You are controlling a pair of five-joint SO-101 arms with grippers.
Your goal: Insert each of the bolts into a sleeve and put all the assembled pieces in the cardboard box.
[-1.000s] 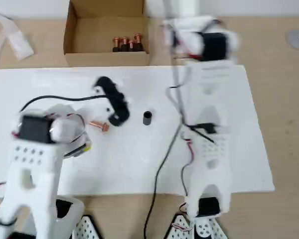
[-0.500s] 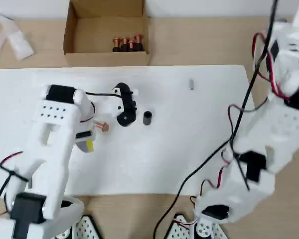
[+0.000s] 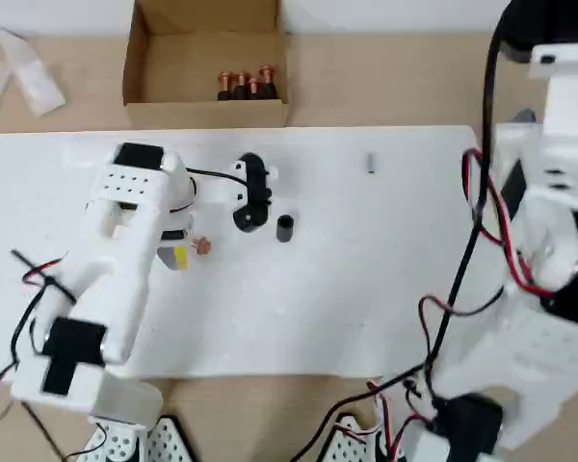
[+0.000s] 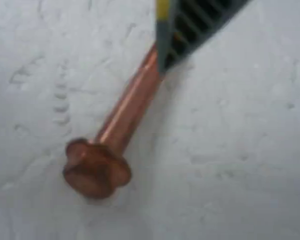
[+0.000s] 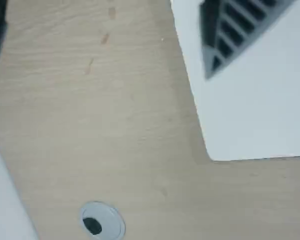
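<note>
I see the bolt (image 4: pixel 125 107) flat on the white sheet (image 3: pixel 366 289), shaft end just under my left fingers (image 4: pixel 200 25), head pointing away (how open they are, I cannot tell), so this side is nearer.

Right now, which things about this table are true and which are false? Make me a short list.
1. A copper bolt lies on the white mat. True.
2. The black sleeve is in the box. False: it sits on the mat, near the bolt but apart from it.
3. The box holds several copper-topped pieces. True.
4. The box stands on the mat. False: it stands on the wooden table, past the mat's edge.
</note>
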